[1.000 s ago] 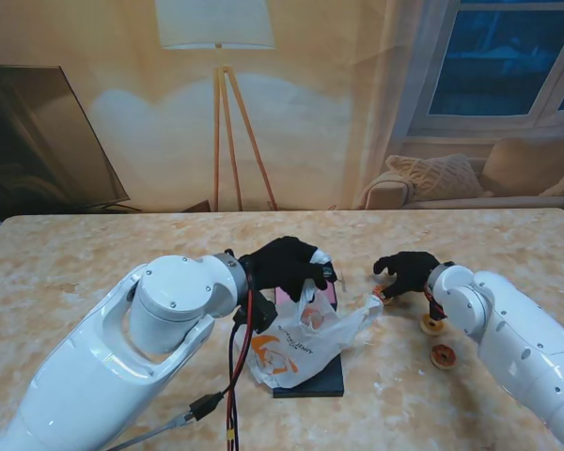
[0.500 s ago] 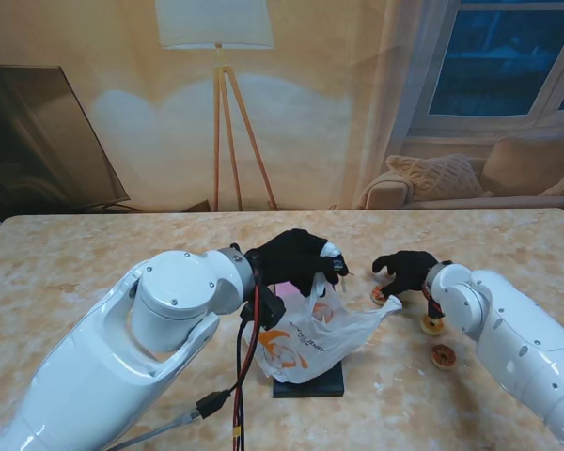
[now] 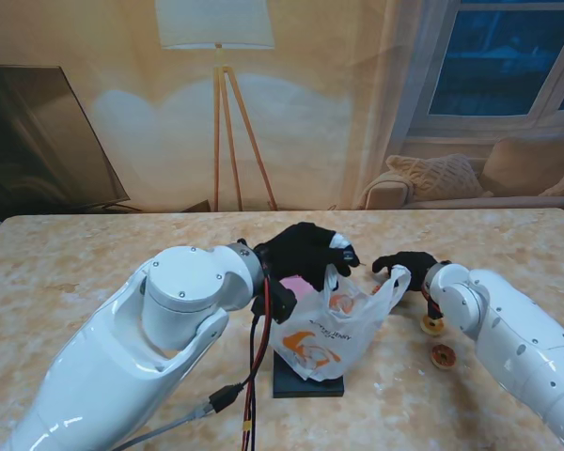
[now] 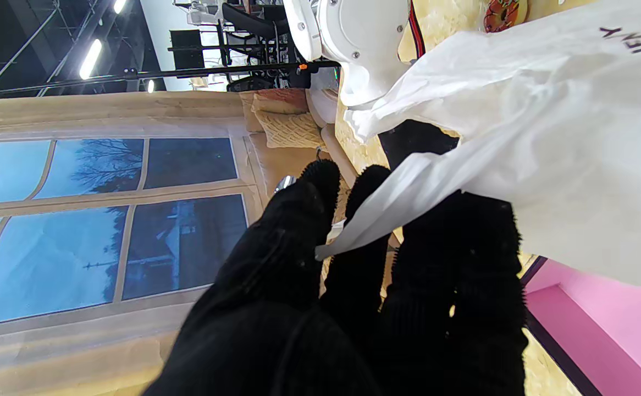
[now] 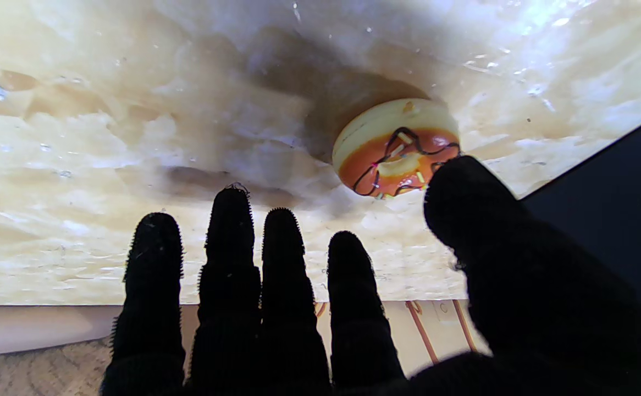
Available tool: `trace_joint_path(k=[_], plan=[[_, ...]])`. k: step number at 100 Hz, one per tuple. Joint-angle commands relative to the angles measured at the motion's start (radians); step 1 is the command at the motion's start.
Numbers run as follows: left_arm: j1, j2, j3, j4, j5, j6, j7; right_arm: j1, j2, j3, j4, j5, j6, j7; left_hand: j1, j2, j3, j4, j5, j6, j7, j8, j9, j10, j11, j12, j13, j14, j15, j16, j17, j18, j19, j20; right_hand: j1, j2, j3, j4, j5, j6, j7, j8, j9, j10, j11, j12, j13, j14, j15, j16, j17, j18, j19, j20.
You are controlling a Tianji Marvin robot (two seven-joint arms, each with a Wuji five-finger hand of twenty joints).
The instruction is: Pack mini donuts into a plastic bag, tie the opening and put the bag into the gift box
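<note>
A white plastic bag (image 3: pixel 321 326) with an orange logo stands over the black gift box (image 3: pixel 307 382), whose pink inside (image 4: pixel 601 308) shows behind it. My left hand (image 3: pixel 306 250) is shut on one bag handle (image 4: pixel 364 225), which runs between its fingers, and holds that side up. The other handle (image 3: pixel 396 278) rises beside my right hand (image 3: pixel 412 267). That hand is open, fingers (image 5: pixel 282 286) spread, with its thumb next to a glazed mini donut (image 5: pixel 394 148) on the table. No bag shows in the right wrist view.
Two more mini donuts (image 3: pixel 433 325) (image 3: pixel 443 356) lie on the marble table (image 3: pixel 75 263) by my right forearm. Red and black cables (image 3: pixel 254 366) hang from my left arm near the box. The table's far edge runs behind both hands.
My left hand has lifted its bag handle up and to the right, so the bag now stands upright and open. The other handle has risen beside my right hand, which barely moved.
</note>
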Motion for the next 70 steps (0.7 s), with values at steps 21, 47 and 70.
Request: trace_joint_path(k=[21,47,70], plan=[[0.003,-0.002,-0.001,0.009,0.005,-0.004,-0.023,0.016,-0.004,-0.032,0.015,-0.004,0.002,0.021,0.032,0.014,-0.018,-0.015,-0.004,-0.033,0.031,0.008,-0.023,-0.019,0.000,-0.001,-0.014,-0.016,-0.011,-0.007,0.007,-0.046,-0.010,-0.021,-0.007,-0.020,0.005,0.008,0.008,0.009,0.000,-0.012,-0.044,0.026,0.024,0.022,-0.003,-0.012,0.026,0.021,0.001,-0.009,0.004,-0.017],[0.009,0.002,-0.010,0.015,0.014,-0.010,-0.027,0.043,0.001,-0.080,0.028,0.001,-0.023,0.046,0.033,0.014,-0.017,-0.014,-0.004,-0.032,0.035,0.006,-0.023,-0.018,0.001,-0.001,-0.015,-0.014,-0.009,-0.005,0.003,-0.042,-0.006,-0.019,-0.017,-0.045,0.017,0.004,0.108,0.004,0.047,0.006,-0.057,0.046,0.012,0.021,-0.022,-0.002,0.015,0.017,-0.010,-0.004,0.000,-0.018],[0.015,0.010,-0.018,0.011,0.020,-0.021,-0.041,0.055,0.010,-0.117,0.024,-0.045,-0.054,0.046,0.033,0.012,-0.015,-0.014,-0.004,-0.031,0.037,0.006,-0.021,-0.017,0.002,0.001,-0.015,-0.011,-0.007,-0.003,0.002,-0.040,-0.003,-0.017,-0.035,-0.096,0.070,-0.007,0.192,-0.057,0.210,0.155,-0.056,0.052,-0.007,0.008,-0.029,0.007,-0.019,-0.008,-0.015,-0.003,-0.008,-0.024]])
